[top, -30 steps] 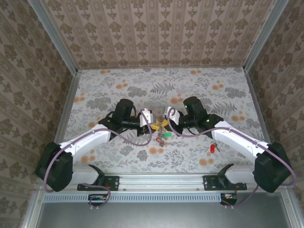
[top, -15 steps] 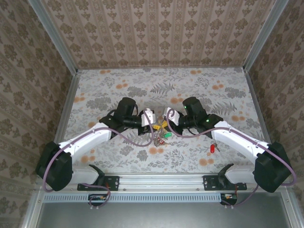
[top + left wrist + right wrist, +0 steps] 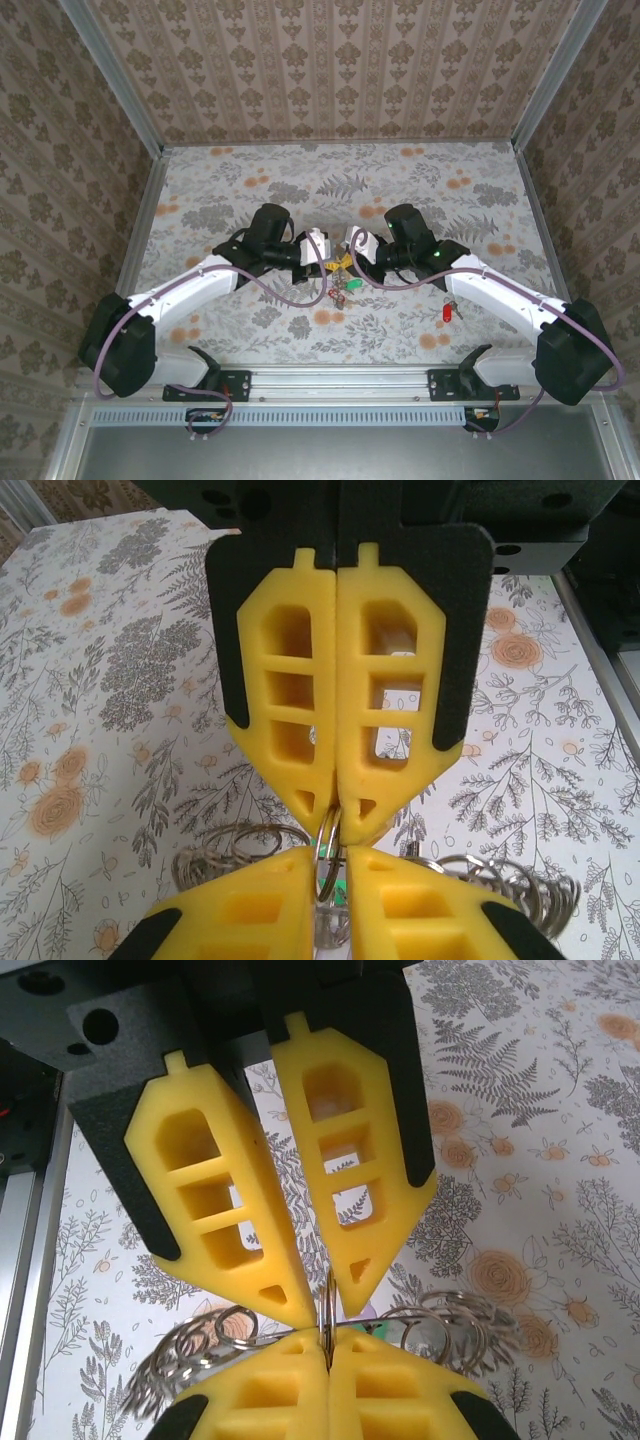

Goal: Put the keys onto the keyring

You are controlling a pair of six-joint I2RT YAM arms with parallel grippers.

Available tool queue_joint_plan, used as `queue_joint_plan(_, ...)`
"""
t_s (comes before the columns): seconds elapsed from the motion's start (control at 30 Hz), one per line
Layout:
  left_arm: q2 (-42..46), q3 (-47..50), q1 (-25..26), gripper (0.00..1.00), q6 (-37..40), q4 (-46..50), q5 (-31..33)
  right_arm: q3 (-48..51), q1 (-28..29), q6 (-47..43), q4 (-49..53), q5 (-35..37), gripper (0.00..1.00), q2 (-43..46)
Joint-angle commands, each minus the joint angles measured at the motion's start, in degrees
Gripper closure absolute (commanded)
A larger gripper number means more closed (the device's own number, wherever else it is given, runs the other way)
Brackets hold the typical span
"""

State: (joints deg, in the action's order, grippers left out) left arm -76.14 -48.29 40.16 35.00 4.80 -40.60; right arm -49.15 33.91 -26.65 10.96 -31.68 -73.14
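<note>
The left hand point(image 3: 335, 820) and right hand point(image 3: 322, 1305) are facing tip to tip above the floral tabletop point(image 3: 480, 200), the left closing on and the right clenching the thin silvery coiled metal keyring point(image 3: 325, 860). A small red-headed metal key point(image 3: 447, 313) is lying well apart.

You have a table point(image 3: 250, 180) covered in a floral print, grey leaves and orange blooms, running from the near rail point(image 3: 340, 378) to the far wall point(image 3: 340, 70). Brown damask wallpaper lines that wall, the left wall point(image 3: 50, 180) and the right wall point(image 3: 600, 200). Metal posts point(image 3: 110, 75) slant up at the two far corners. Nearer you than the rail lie a slotted grey strip point(image 3: 340, 415) and a dark grey panel point(image 3: 300, 455).
</note>
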Motion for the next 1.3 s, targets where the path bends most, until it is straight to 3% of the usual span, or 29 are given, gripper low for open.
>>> queue_joint_plan(0.0,-0.90,-2.06,0.48,0.87,1.17,0.99,-0.53,-1.36,0.35,0.26,-2.35,-2.02,0.97,0.30)
queue_joint_plan(0.27,-1.25,-2.21,0.40,1.00,0.40,0.12,-1.75,0.14,0.28,1.96,-5.38,-2.74,0.95,1.41)
queue_joint_plan(0.47,-0.34,0.46,-1.04,1.00,-4.91,-7.52,-7.40,3.11,-0.88,1.19,-5.97,-1.34,0.85,1.66)
queue_joint_plan(0.67,-0.13,1.94,-1.92,1.00,-7.98,-12.42,-12.10,5.78,-3.73,4.85,-10.75,-6.54,0.82,1.34)
queue_joint_plan(0.93,-0.23,2.83,-2.28,1.00,-9.12,-14.02,-12.71,6.77,-4.29,7.13,-13.46,-7.42,0.81,2.03)
queue_joint_plan(1.1,0.29,3.37,-2.28,1.00,-8.74,-13.65,-10.22,7.18,-4.29,5.49,-11.25,-2.89,0.76,4.11)
queue_joint_plan(1.17,0.48,3.48,-2.37,1.00,-8.72,-13.59,-9.51,7.05,-4.34,4.70,-9.38,-2.29,0.77,5.07)
queue_joint_plan(1.27,0.53,3.60,-2.46,1.00,-8.86,-14.11,-9.60,7.13,-4.38,4.70,-8.14,-2.82,0.87,5.91)
